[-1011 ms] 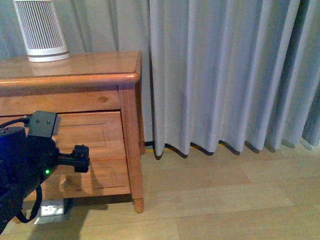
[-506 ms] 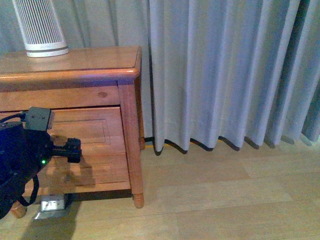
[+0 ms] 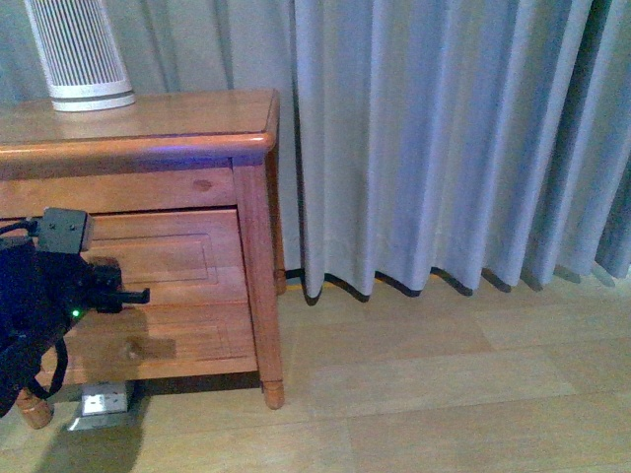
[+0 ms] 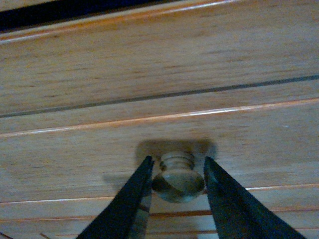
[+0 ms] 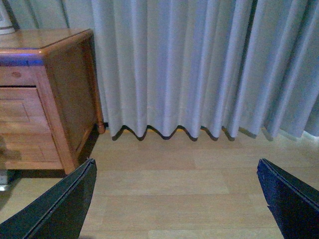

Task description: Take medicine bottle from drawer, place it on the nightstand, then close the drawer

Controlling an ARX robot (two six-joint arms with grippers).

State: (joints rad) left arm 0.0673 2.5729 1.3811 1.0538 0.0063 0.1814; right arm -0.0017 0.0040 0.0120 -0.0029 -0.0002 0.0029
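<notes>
One nightstand (image 3: 177,113) at 10 o'clock carries two fronts: the upper front (image 3: 118,192) and the drawer (image 3: 177,281), shut. Left gripper (image 4: 177,159) straddles its one knob (image 4: 178,180) (clamping cannot be told); right gripper (image 5: 176,162) stands wide open.

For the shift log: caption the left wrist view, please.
Left jaws flank the round wooden knob on the drawer front.

The nightstand (image 3: 148,128) fills the left of the front view, and a ribbed cylinder (image 3: 79,54) stands on its top in the upper left corner. Curtains (image 3: 444,148) hang behind it and to its right, reaching the floor (image 3: 444,394). At lower left, the left gripper (image 4: 177,160) is in front of the drawer (image 3: 187,286), with the knob (image 4: 177,181) between its fingers.
</notes>
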